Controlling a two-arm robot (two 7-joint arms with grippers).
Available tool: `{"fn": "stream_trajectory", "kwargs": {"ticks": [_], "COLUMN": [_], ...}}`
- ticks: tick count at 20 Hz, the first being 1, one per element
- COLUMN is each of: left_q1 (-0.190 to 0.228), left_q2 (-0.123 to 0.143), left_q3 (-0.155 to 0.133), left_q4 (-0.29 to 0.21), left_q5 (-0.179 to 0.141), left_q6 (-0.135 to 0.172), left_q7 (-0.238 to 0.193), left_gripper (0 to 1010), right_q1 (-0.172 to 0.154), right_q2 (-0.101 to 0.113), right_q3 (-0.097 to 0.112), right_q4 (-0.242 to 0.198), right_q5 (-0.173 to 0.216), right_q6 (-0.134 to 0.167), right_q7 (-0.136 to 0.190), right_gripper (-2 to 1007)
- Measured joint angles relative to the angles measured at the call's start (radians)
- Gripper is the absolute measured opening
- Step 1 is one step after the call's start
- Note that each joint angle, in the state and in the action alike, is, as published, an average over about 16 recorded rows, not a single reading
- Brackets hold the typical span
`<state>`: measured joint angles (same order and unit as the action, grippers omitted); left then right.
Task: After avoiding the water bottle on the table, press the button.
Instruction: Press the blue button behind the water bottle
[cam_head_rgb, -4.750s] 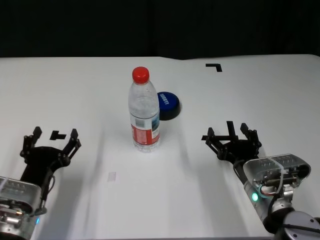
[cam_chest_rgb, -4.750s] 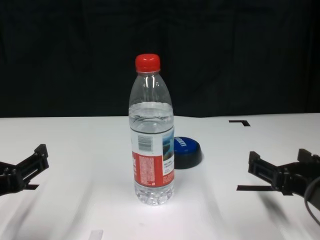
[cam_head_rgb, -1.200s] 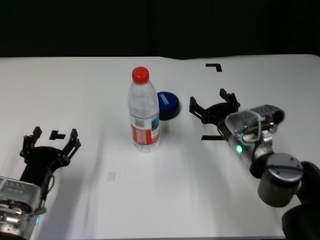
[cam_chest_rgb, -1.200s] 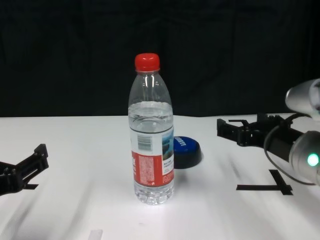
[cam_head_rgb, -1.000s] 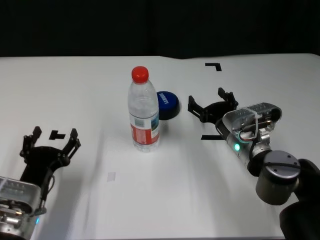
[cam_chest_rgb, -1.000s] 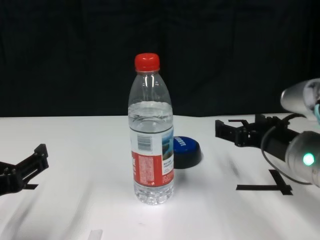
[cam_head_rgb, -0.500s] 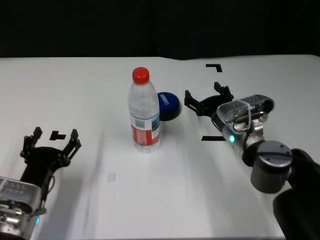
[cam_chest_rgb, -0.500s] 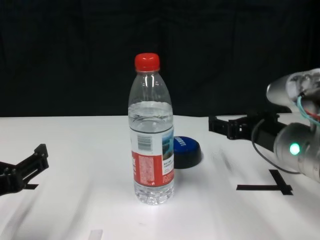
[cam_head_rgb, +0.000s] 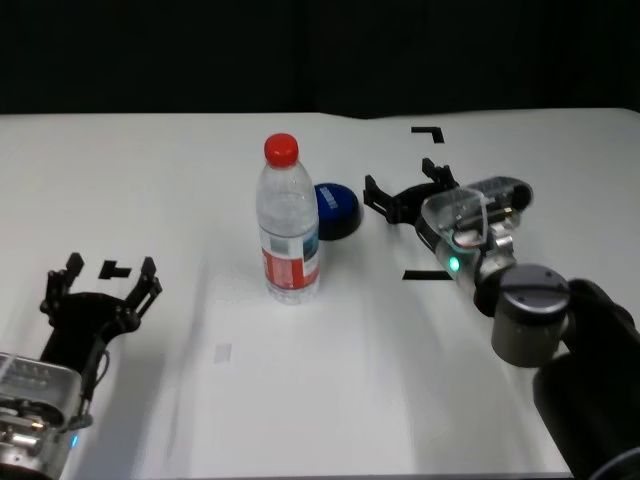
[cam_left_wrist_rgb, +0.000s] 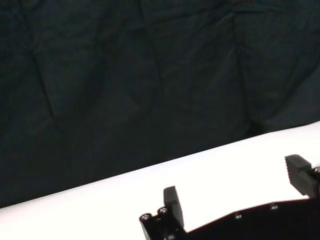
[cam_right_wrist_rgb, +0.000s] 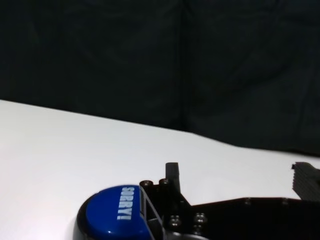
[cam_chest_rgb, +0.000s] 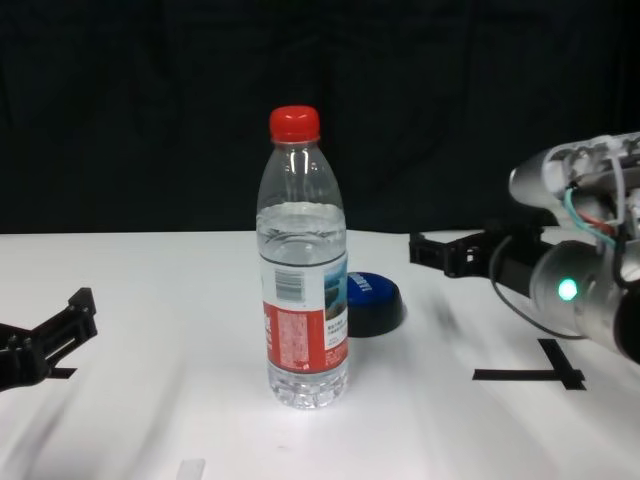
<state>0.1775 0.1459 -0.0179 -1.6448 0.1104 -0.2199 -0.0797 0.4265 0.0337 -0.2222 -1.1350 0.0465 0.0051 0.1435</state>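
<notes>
A black curtain hung behind the white table, which carried a few small black tape marks. You had the water bottle standing upright near the middle of the table, red cap on top and its red, white and blue label facing the robot. The button sat just behind the bottle and to its right, partly hidden by it in the head view, with its blue dome and white lettering plain in the right wrist view. Your right gripper was out over the table on the right side of the button, close beside it but not touching, its fingers spread wide and pointing away from the robot; in the chest view it hung above the tabletop at roughly the level of the button's top. Your left gripper was parked near the table's near left edge, well apart from the bottle, its fingers also spread wide; the left wrist view showed only its fingertips against the table edge and curtain.
</notes>
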Motion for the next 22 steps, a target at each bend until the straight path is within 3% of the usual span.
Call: {"fn": "stream_trajectory", "kwargs": {"ticks": [11, 22], "left_q1": [0.0, 0.0], "left_q2": [0.0, 0.0], "left_q3": [0.0, 0.0], "left_q4": [0.0, 0.0], "left_q5": [0.0, 0.0], "left_q6": [0.0, 0.0], "left_q7": [0.0, 0.0], "left_gripper": [1003, 1003], "right_q1": [0.079, 0.136], "right_q2": [-0.022, -0.04], "right_q3": [-0.014, -0.031], "right_q4": [0.111, 0.189], "right_q5": [-0.023, -0.034], "right_q6": [0.024, 0.011], "right_q7": [0.004, 0.02], "right_gripper": [1003, 1003]}}
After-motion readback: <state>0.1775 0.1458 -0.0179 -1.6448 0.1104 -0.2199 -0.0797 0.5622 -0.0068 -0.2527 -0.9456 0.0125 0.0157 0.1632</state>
